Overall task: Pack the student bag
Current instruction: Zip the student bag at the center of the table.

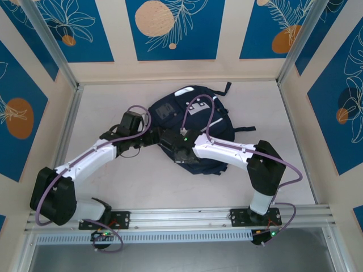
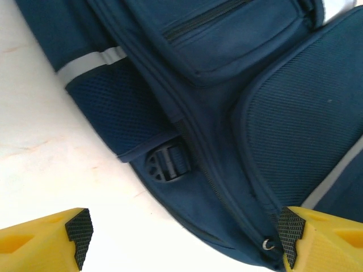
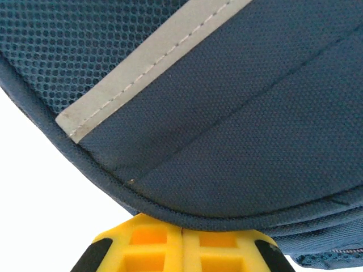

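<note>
Top external view: the white table (image 1: 113,187) carries the student bag (image 1: 222,129), which lies flat around the middle of the surface, somewhat nearer the far edge. Its bottom points to the far edge and its rounded top to the near edge.

The left arm (image 1: 85,161) reaches in from the near left corner to the bag's left side. The right arm (image 1: 227,152) bends in from the near right and lies across the bag's near part.

In the left wrist view, the left gripper (image 2: 184,235) has its yellow fingers (image 2: 42,241) spread wide apart and holds nothing. One finger is over bare table and the other is over the bag's edge. Between them run the bag's seams, with a mesh side pocket (image 2: 113,110) and a black buckle (image 2: 167,164) beyond, and a small metal zip ring (image 2: 266,244) just beside the finger over the bag.

In the right wrist view, the right gripper (image 3: 181,243) has its fingers pressed together against the bag's piped rim, below a grey stripe (image 3: 147,62). Whether any fabric is pinched between them cannot be told.
</note>
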Motion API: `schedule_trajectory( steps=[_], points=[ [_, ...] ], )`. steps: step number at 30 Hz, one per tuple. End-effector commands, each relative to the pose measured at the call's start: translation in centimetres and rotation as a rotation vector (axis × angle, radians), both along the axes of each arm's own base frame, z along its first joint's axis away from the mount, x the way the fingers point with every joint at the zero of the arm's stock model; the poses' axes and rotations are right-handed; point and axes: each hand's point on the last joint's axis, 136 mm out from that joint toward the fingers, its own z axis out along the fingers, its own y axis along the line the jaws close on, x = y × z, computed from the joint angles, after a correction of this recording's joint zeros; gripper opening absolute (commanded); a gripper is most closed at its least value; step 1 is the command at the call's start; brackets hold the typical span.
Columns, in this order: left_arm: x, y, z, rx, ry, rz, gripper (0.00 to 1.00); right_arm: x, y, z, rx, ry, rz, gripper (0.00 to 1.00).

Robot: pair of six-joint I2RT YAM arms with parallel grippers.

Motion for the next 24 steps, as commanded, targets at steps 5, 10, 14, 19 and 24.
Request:
schedule_trajectory(
  steps=[5, 10, 14, 19, 24],
  points=[
    [1.5, -5.0, 1.8, -0.253, 0.04, -0.065, 0.78, 1.0, 0.0, 1.7, 0.018, -0.087, 0.082, 0.0],
    [1.8, -6.5, 0.9, -0.263, 0.07, -0.086, 0.7, 0.9, 1.2, 2.2, 0.091, -0.077, 0.144, 0.0],
    [2.1, -7.4, 0.2, -0.264, 0.077, -0.107, 0.56, 0.8, 1.5, 2.2, 0.114, -0.063, 0.153, 0.0],
    [2.7, -8.1, -0.3, -0.267, 0.084, -0.119, 0.38, 0.9, 1.5, 2.1, 0.122, -0.058, 0.146, 0.0],
    [2.9, -8.3, -1.5, -0.256, 0.119, -0.12, 0.25, 0.9, 1.1, 2.1, 0.119, -0.055, 0.137, 0.0]
  ],
)
